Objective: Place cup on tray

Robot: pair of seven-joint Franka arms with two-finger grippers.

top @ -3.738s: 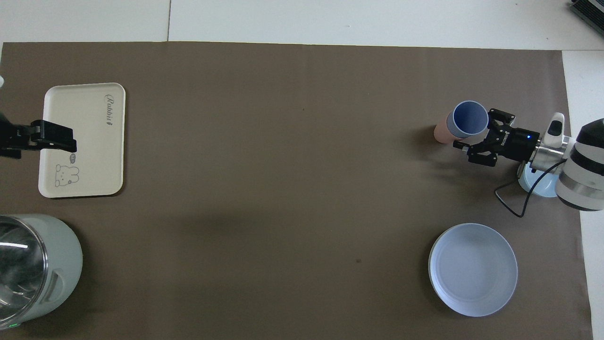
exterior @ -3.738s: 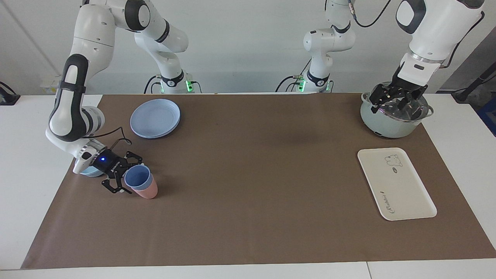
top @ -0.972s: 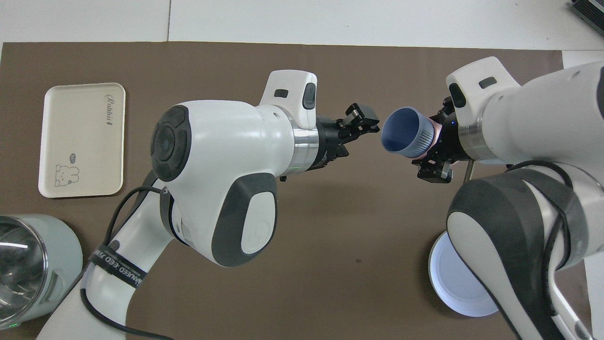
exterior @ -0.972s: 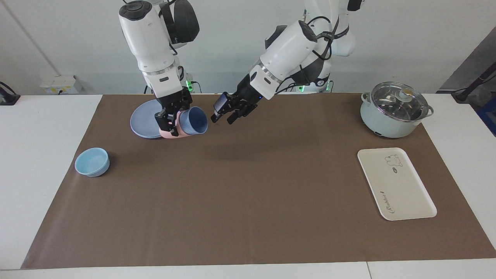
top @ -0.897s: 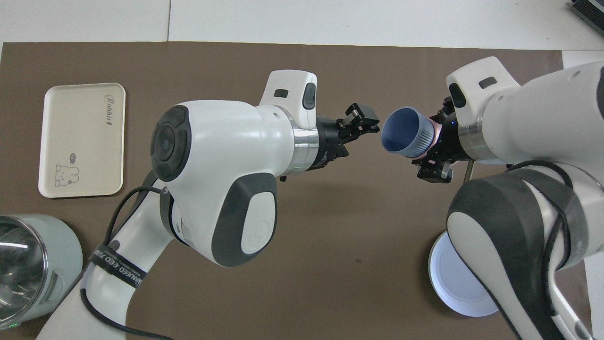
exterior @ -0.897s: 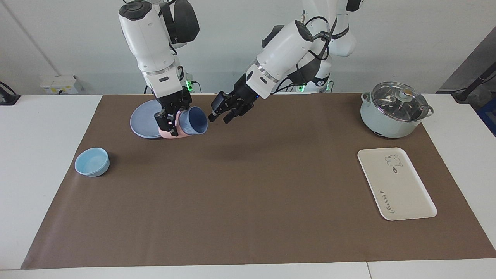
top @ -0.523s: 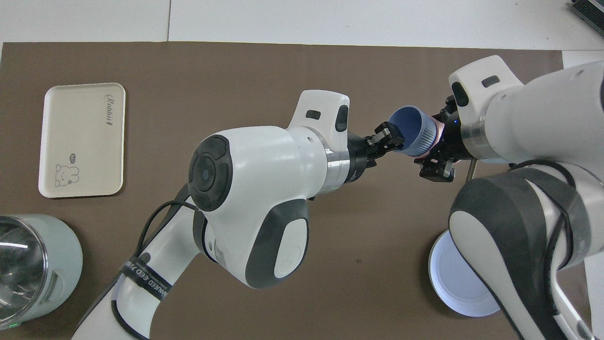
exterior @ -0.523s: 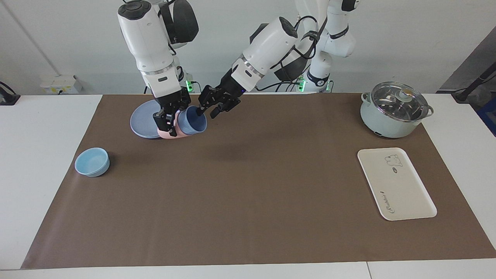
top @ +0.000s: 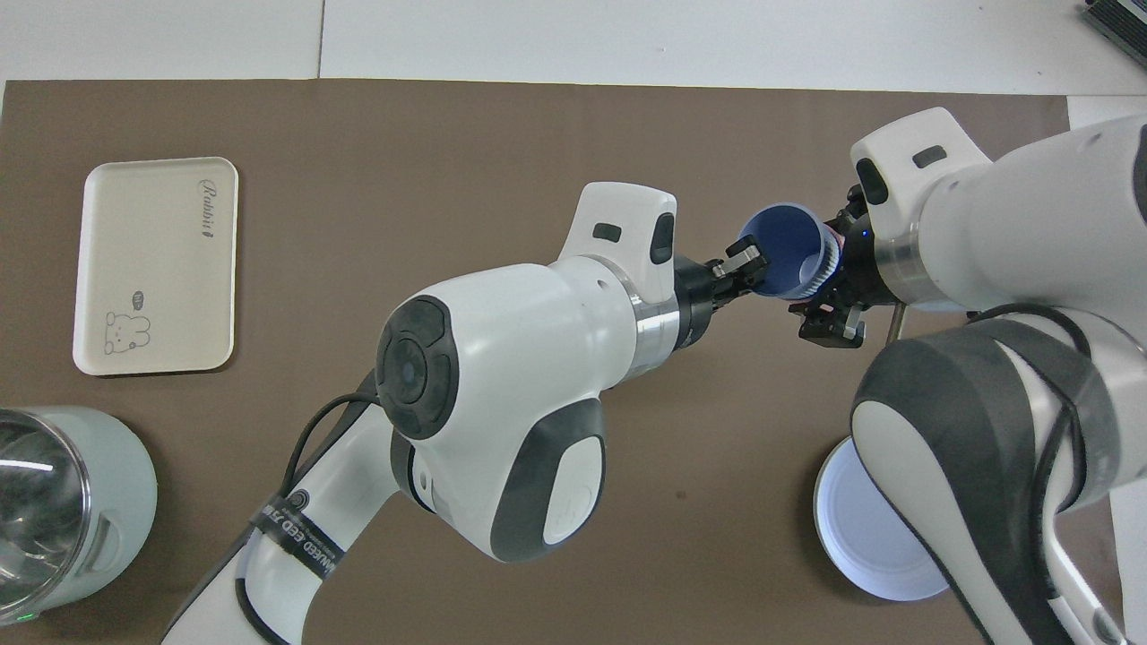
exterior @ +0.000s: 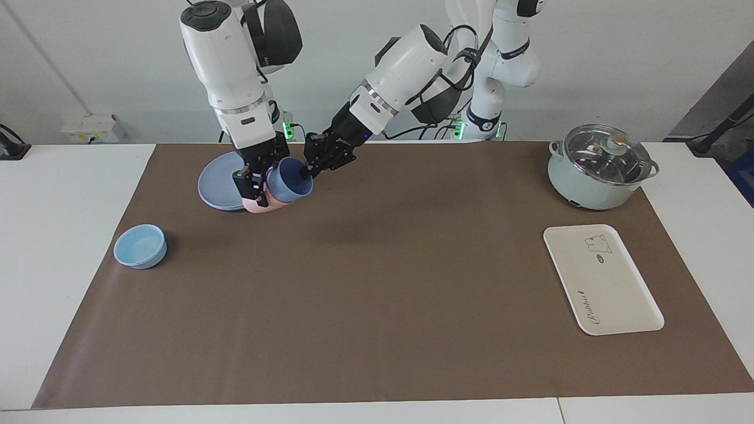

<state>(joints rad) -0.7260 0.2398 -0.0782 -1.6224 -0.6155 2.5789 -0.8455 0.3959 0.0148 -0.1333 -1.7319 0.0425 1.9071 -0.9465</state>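
Note:
The periwinkle-blue cup (exterior: 288, 184) (top: 789, 251) lies tipped on its side in the air, nested in a pink cup (exterior: 258, 204). Both hang over the mat beside the blue plate. My right gripper (exterior: 254, 187) (top: 829, 300) is shut on the pink cup from above. My left gripper (exterior: 305, 171) (top: 746, 262) has reached across and is shut on the blue cup's rim, one finger inside the mouth. The cream tray (exterior: 601, 280) (top: 157, 264) with the bear print lies bare toward the left arm's end of the table.
A round blue plate (exterior: 219, 184) (top: 874, 546) lies under the right arm. A low light-blue bowl (exterior: 140, 246) sits toward the right arm's end. A lidded pale-green pot (exterior: 601, 168) (top: 54, 502) stands nearer to the robots than the tray.
My left gripper has moved in from the pot and tray to the blue cup's mouth and closed on its rim. The right gripper has closed on the pink cup, lifted both cups and tipped them onto their side.

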